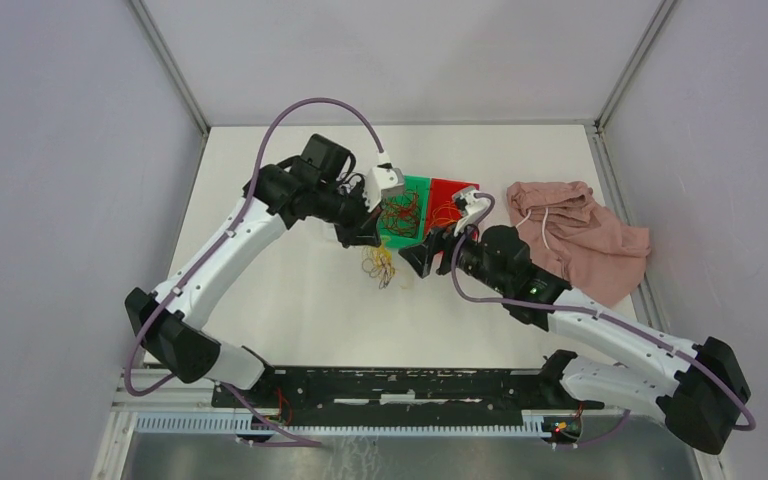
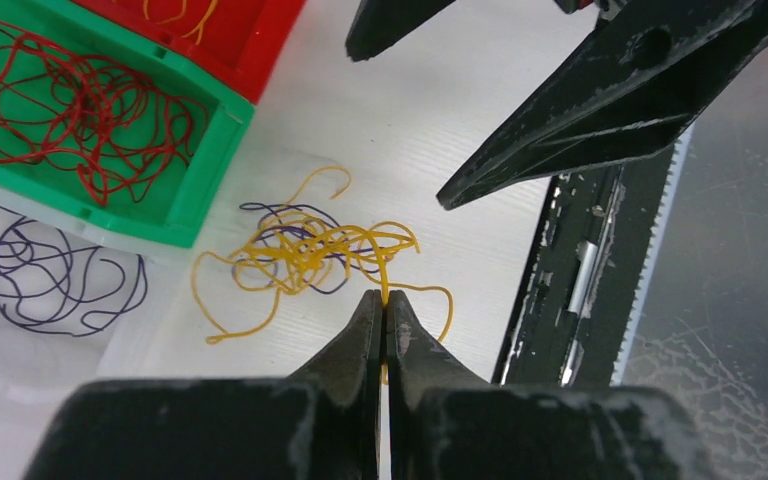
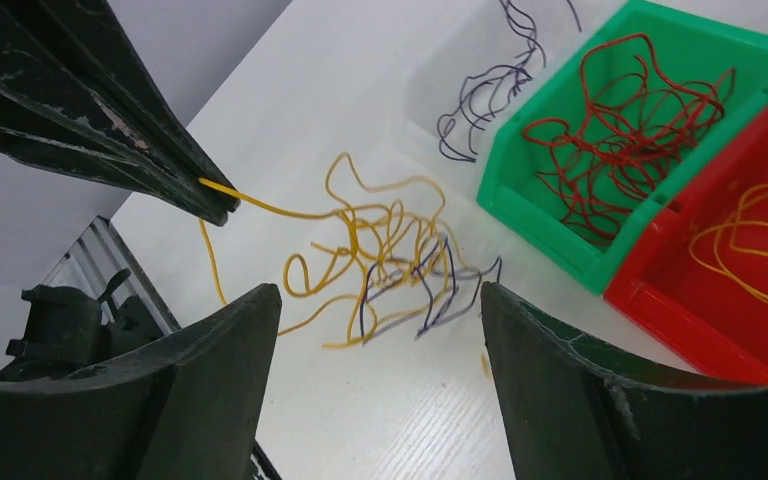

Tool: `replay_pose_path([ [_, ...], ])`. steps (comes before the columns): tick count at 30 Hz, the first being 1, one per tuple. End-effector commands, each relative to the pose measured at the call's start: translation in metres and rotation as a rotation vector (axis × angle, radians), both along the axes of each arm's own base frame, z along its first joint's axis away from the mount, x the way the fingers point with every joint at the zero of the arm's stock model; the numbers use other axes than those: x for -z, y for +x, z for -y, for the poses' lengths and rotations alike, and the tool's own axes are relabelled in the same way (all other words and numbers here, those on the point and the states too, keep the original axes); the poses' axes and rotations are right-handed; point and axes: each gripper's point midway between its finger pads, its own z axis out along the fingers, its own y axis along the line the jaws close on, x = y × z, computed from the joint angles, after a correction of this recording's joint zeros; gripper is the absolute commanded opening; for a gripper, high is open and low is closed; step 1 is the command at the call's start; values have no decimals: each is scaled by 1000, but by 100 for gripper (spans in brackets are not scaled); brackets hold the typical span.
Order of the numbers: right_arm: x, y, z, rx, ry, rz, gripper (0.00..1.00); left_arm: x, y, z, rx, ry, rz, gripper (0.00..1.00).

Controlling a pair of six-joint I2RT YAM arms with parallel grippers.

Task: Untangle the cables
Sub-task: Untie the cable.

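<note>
Our left gripper (image 2: 382, 298) held one yellow cable (image 3: 260, 207) between fingers pressed tight together. The strand ran straight back into the clump (image 2: 305, 250) of yellow and purple wire hanging above the white table (image 2: 290, 130), just in front of the green bin (image 2: 210, 170).

Our right gripper (image 3: 380, 300) hovered beside the same clump with its fingers spread wide and nothing between them. We judged it was placed there to pin or catch the rest while the single strand was drawn free.

The bins behind showed why we took one wire at a time. Dark red cables (image 2: 80, 110) lay in the green bin, yellow ones (image 3: 760, 240) in the red bin (image 3: 680, 300), and loose purple strands (image 2: 50, 280) in a clear tray (image 3: 430, 75) beside them. Much of the work looked done, with this small knot left to part.
</note>
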Motion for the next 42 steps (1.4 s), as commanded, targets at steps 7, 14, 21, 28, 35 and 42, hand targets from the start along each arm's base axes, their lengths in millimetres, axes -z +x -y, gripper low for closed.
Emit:
replay_pose_path([
  [7, -58, -17, -37, -173, 114, 178, 78, -49, -36, 6, 48, -121, -35, 3],
  [14, -61, -9, -44, -147, 140, 176, 76, -59, -52, 9, 128, -161, -60, 3],
  [21, -62, 19, -45, -24, 135, 169, 69, -74, -72, 12, 220, -205, -98, 3],
  [28, -53, 34, -44, 50, 122, 142, 64, -95, -79, 15, 270, -243, -103, 3],
  [35, -64, 28, -53, 24, 218, 145, 69, -106, -76, 19, 273, -261, -77, 3],
  [42, -64, 14, -64, -32, 220, 123, 70, -112, -65, 20, 270, -248, -2, 3],
])
